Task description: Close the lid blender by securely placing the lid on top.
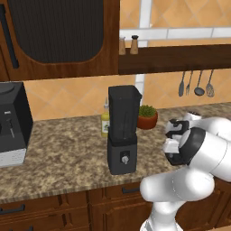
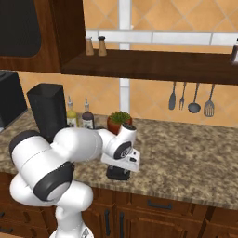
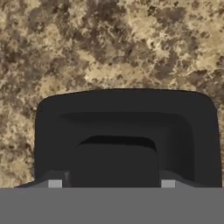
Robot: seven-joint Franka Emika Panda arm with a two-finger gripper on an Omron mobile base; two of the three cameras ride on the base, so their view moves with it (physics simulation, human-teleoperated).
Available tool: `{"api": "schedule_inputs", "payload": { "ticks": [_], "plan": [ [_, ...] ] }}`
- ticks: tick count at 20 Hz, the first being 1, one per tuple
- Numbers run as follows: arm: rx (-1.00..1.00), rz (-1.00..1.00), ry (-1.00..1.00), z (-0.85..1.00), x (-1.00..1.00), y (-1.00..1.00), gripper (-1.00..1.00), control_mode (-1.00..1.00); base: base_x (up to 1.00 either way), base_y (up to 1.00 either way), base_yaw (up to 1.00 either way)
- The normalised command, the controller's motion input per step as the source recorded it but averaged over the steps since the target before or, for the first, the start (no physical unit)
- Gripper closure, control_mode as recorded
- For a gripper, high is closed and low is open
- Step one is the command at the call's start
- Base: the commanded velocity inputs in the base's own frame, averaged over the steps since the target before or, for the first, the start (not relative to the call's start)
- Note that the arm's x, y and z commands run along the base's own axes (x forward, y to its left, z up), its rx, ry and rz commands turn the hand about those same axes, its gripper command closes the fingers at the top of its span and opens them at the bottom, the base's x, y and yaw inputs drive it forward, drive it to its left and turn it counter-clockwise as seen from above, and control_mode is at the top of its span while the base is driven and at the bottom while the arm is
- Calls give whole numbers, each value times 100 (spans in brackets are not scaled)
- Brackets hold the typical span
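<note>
I find the lid [image 3: 124,135] lying flat on the granite counter [image 3: 109,48], directly under the gripper [image 3: 111,183] in the hand view, a black square with rounded corners and a raised centre. Both fingertips [image 3: 54,183] stand at the lid's two sides, apart, one to each flank of the raised centre; I cannot tell whether they touch it. In the right base view the gripper [image 2: 117,174] reaches down to the counter [image 2: 195,162], in front of the potted plant [image 2: 119,122]. The blender [image 1: 122,131] stands upright on the counter, its jar mouth uncovered, left of the plant [image 1: 147,116] and just in front of a yellow bottle [image 1: 105,119]. A boxy black appliance [image 1: 13,122] sits well left of the blender.
</note>
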Motion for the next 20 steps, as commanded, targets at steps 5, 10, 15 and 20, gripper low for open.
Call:
{"api": "schedule_inputs", "payload": {
  "ticks": [5, 10, 15, 20],
  "plan": [
    [6, 8, -10, -10, -11, -8, 100, -100, 0, 0, 0],
    [2, 1, -9, 46, -11, 26, 100, -100, 0, 0, 0],
    [0, 0, -6, 100, -14, 30, 100, -100, 0, 0, 0],
    [0, 0, -4, 100, -18, 27, 100, -100, 0, 0, 0]
  ]
}}
